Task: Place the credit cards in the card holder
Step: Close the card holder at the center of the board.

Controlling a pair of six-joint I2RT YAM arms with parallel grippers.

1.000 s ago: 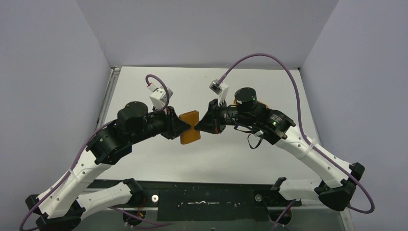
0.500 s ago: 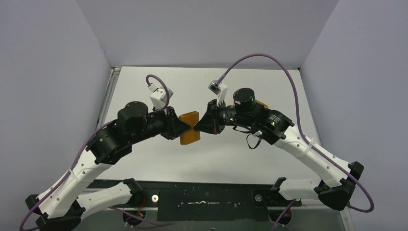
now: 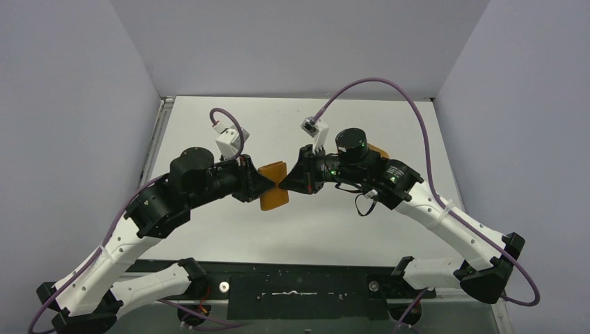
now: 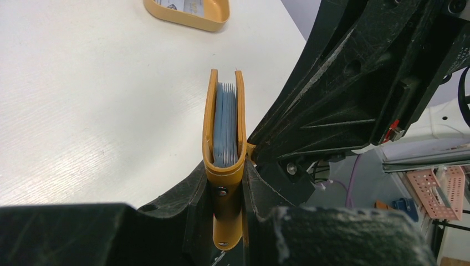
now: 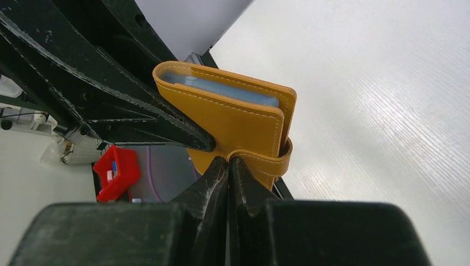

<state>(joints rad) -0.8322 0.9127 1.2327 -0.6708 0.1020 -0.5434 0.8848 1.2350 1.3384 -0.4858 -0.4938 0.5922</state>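
Observation:
The orange-tan card holder [image 3: 274, 197] hangs folded above the table's middle, between both arms. My left gripper [image 3: 267, 182] is shut on its near end, one finger on each face [image 4: 224, 164]. Blue-grey layers [image 4: 226, 119] show edge-on between the two halves, and I cannot tell cards from slots there. My right gripper [image 5: 229, 159] is shut, its tips pinching the end of the snap tab [image 5: 266, 162], which wraps round the holder's edge. Pale credit cards [image 4: 191, 5] lie in an orange tray.
The orange oval tray [image 4: 183, 18] sits on the white table beyond the holder; in the top view only a sliver of it [image 3: 379, 149] shows behind the right arm. Grey walls close the table on three sides.
The right arm's upper joint has drifted slightly left. Both grippers and the card holder stay where they were.

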